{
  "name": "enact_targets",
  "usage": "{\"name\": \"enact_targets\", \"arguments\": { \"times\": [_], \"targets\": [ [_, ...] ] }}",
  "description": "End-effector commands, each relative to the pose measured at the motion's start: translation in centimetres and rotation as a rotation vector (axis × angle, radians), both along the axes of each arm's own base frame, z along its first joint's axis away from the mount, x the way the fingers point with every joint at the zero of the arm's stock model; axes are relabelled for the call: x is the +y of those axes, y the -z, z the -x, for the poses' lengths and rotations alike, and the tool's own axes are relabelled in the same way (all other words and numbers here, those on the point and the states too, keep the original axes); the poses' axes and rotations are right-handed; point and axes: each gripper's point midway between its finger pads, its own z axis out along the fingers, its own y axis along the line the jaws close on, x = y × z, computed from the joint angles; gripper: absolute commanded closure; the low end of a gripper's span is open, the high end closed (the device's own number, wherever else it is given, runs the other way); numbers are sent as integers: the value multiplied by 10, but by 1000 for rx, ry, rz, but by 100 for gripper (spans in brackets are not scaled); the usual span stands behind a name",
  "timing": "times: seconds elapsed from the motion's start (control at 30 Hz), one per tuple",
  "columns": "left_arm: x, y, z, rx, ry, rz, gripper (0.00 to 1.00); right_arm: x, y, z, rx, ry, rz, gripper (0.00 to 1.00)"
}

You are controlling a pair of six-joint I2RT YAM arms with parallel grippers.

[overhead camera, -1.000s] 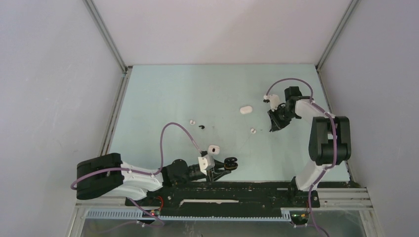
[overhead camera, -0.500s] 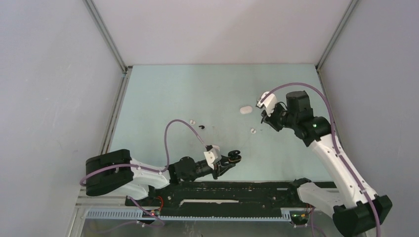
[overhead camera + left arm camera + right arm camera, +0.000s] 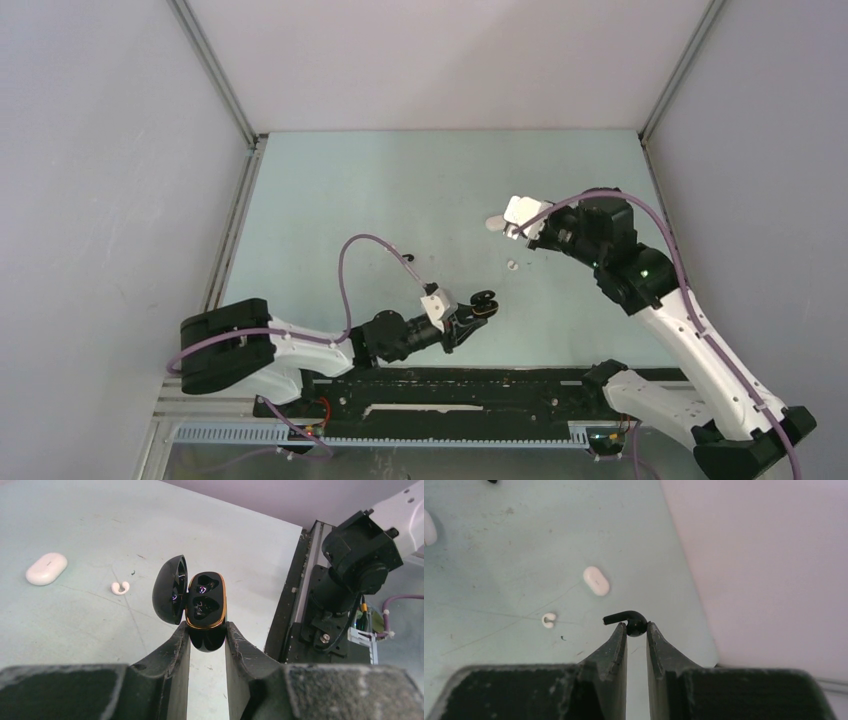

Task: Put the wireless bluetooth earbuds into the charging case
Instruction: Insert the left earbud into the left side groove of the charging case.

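Note:
My left gripper (image 3: 206, 630) is shut on the lower half of a black charging case (image 3: 205, 607) with a gold rim. It holds the case upright above the table with the lid (image 3: 169, 596) swung open to the left, and two glossy wells show inside. In the top view the left gripper (image 3: 480, 305) is near the front middle. My right gripper (image 3: 636, 627) is shut on a black stemmed earbud (image 3: 630, 620), stem pointing left, held above the table. A white earbud (image 3: 548, 620) lies on the table below it.
A closed white case (image 3: 495, 222) lies mid-table beside the right wrist. A white earbud (image 3: 512, 265) and a small black earbud (image 3: 408, 257) lie loose on the table. The right wall (image 3: 764, 555) is close. The black base rail (image 3: 300, 595) runs along the near edge.
The right arm has lifted and swung left with the black earbud, now over the white case. The left gripper has moved right and away from the bases, carrying the open black case.

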Motion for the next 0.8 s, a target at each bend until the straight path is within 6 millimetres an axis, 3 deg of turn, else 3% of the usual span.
{"name": "enact_targets", "arguments": {
  "times": [0.0,0.17,0.27,0.4,0.6,0.77],
  "targets": [
    [-6,-24,-11,-14,-53,67,100,5,-60,19,-239,-78,41,100],
    [-3,-34,-18,-20,-99,101,100,17,-65,74,-233,-185,-54,100],
    [-3,-34,-21,-29,-111,97,100,21,-48,90,-204,-213,-68,100],
    [-2,-36,-22,-39,-122,101,100,25,-26,90,-148,-196,-101,100],
    [-5,-53,-23,-5,-126,163,100,35,-20,83,-175,-158,-161,100],
    [-8,-67,-24,34,-134,217,100,46,-22,92,-231,-220,-160,100]
  ]
}}
